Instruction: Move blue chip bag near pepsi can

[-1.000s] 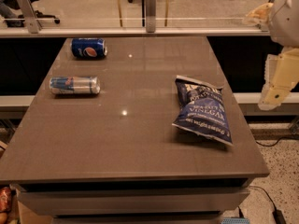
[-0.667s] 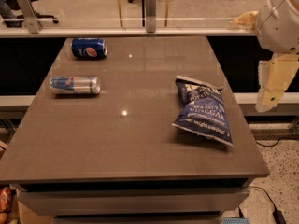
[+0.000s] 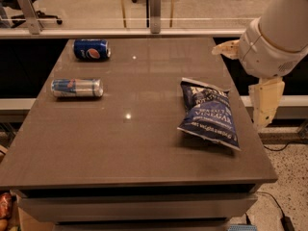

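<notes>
The blue chip bag (image 3: 210,113) lies flat on the right part of the brown table (image 3: 144,143), its "VINEGAR" lettering facing up. The pepsi can (image 3: 91,49) lies on its side at the far left corner of the table. My gripper (image 3: 238,88) hangs at the table's right edge, just right of and above the bag and not touching it. Its two cream fingers (image 3: 264,102) are spread wide apart and hold nothing.
A slimmer light-blue-and-silver can (image 3: 77,87) lies on its side on the left, in front of the pepsi can. A glass partition with metal posts (image 3: 154,6) runs behind the table. Office chairs stand beyond it. A cable lies on the floor at the right.
My arm has moved left, from beyond the table's right side to its right edge, closer to the chip bag. The bag and both cans have not moved.
</notes>
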Robot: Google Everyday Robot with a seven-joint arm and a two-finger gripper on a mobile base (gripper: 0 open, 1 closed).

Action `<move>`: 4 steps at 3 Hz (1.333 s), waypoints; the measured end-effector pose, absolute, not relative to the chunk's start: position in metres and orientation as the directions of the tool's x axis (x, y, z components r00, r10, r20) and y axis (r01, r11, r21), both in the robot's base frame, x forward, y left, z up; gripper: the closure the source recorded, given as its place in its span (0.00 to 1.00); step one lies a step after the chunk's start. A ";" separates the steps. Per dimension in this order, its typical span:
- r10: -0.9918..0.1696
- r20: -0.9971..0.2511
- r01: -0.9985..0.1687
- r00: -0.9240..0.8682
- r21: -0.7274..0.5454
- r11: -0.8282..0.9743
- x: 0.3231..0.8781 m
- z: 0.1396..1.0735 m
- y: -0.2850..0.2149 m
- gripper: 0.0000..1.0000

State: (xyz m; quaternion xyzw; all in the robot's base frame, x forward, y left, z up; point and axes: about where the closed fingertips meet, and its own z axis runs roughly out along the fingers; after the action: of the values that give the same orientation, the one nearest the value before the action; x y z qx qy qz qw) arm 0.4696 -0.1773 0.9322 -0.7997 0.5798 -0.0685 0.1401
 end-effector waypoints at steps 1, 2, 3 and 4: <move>-0.927 0.007 -0.887 0.374 -0.289 -0.360 0.468 0.904 -0.170 0.00; -0.897 0.031 -0.861 0.440 -0.270 -0.431 0.466 0.878 -0.164 0.00; -0.860 0.009 -0.833 0.510 -0.245 -0.497 0.467 0.860 -0.160 0.00; -0.826 -0.017 -0.809 0.563 -0.214 -0.547 0.470 0.844 -0.157 0.00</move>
State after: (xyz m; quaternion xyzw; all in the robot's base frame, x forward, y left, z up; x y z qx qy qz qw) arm 0.4705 -0.1566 0.8435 -0.8786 0.4653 -0.0428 0.0989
